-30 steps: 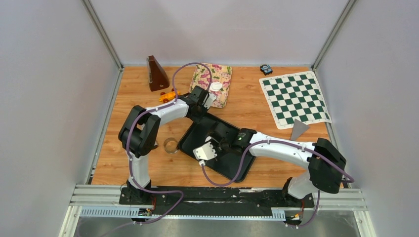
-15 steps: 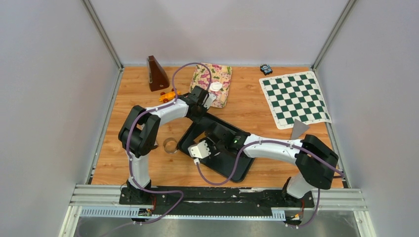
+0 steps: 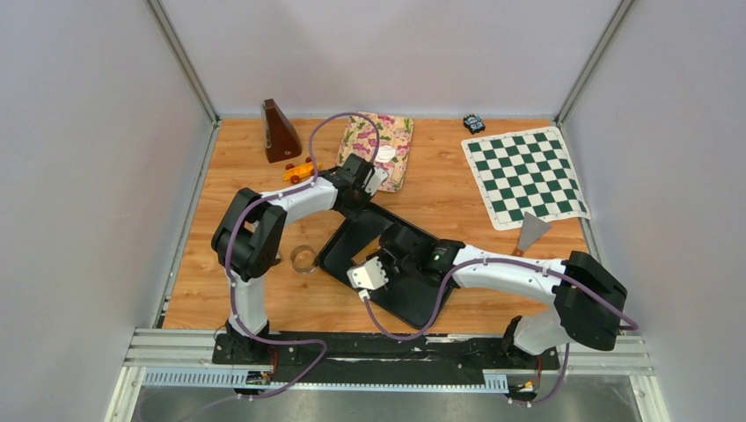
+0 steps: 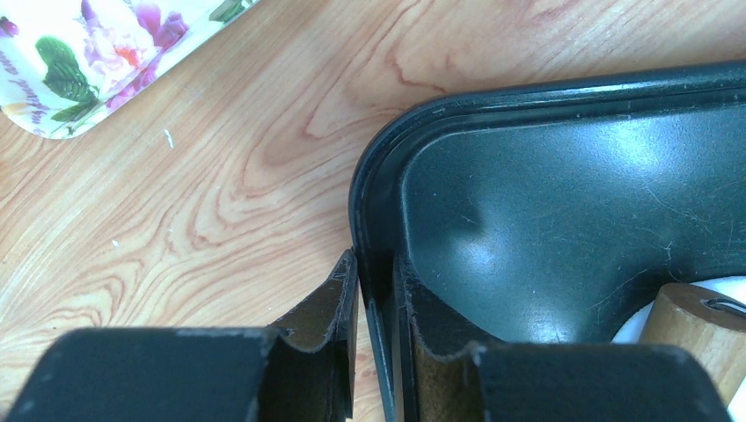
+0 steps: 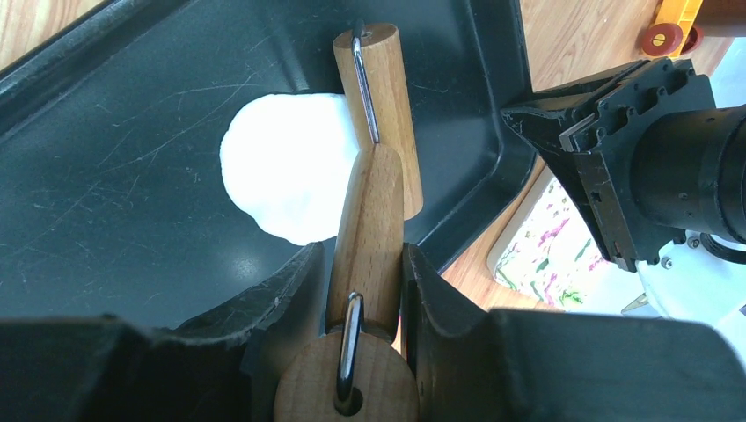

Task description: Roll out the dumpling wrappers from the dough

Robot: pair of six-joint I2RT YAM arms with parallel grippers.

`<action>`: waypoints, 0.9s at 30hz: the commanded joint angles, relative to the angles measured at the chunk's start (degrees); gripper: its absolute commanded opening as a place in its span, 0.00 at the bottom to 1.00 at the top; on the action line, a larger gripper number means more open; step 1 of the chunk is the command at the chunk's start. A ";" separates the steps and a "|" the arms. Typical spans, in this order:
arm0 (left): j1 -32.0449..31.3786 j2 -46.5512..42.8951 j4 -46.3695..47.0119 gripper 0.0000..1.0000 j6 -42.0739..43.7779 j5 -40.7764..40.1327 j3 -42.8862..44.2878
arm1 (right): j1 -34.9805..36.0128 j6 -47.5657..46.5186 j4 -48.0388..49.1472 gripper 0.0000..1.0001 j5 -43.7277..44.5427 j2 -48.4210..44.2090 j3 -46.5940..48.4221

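Observation:
A flattened, irregular white dough sheet [image 5: 281, 176] lies in the black tray [image 3: 422, 303]. No neat round dumpling wrappers are in view. My right gripper [image 5: 362, 253] is shut on the wooden handle [image 5: 369, 211] of a rolling pin. The pin's roller [image 5: 387, 114] rests on the dough's right edge. In the top view the right gripper [image 3: 398, 249] hangs over the tray and hides the dough. My left gripper [image 4: 376, 264] is shut on the tray's rim [image 4: 369, 176] at its far corner, one finger inside and one outside. The left gripper [image 3: 362, 198] shows there in the top view too.
A clear ring cutter [image 3: 304, 258] stands on the wood left of the tray. At the back are a brown metronome [image 3: 280, 132], an orange toy car [image 3: 301, 170] and a floral tray [image 3: 396, 136]. A chessboard mat [image 3: 525, 174] and a scraper [image 3: 530, 233] lie at the right.
My right gripper carried the rolling pin leftward over the tray, then came back to the right and nearer. The left gripper kept its hold on the rim.

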 commanded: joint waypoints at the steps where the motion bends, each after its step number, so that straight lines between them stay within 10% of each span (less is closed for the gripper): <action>1: -0.01 -3.85 0.66 0.00 2.20 -1.96 0.05 | 0.47 4.85 -12.99 0.00 -9.91 3.41 -4.86; 27: 0.02 -3.05 0.36 0.00 2.10 -2.29 0.42 | 0.72 3.54 -25.72 0.00 -12.38 2.26 -6.15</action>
